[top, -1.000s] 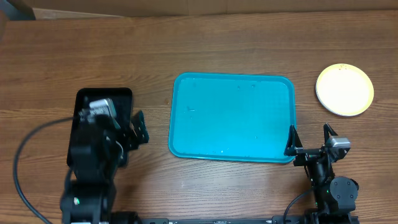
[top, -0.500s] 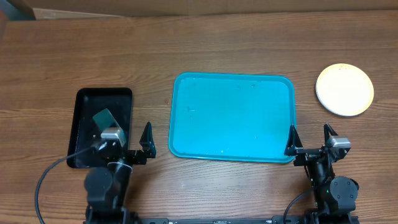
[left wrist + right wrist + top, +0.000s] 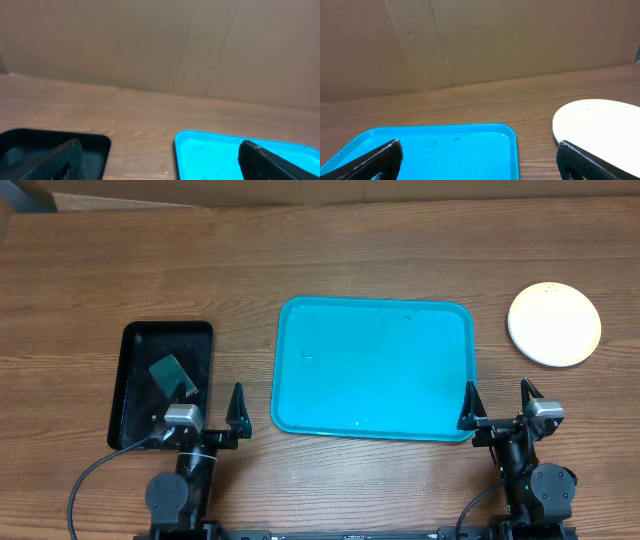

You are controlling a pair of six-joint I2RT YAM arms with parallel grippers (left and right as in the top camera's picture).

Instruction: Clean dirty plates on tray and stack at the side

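Both claws were recorded spread wide and holding nothing, the left claw [image 3: 211, 406] and the right claw [image 3: 497, 402] raised well above the table, over its near edge. The tray [image 3: 372, 370] was noted between them, just ahead. The plates [image 3: 554, 324] were seen ahead-right of the right claw, white uppermost; a black tray [image 3: 140, 380] ahead-left of the left claw.

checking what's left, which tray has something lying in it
The black tray on the left: a small dark-green block lies in it; the turquoise tray holds no object.
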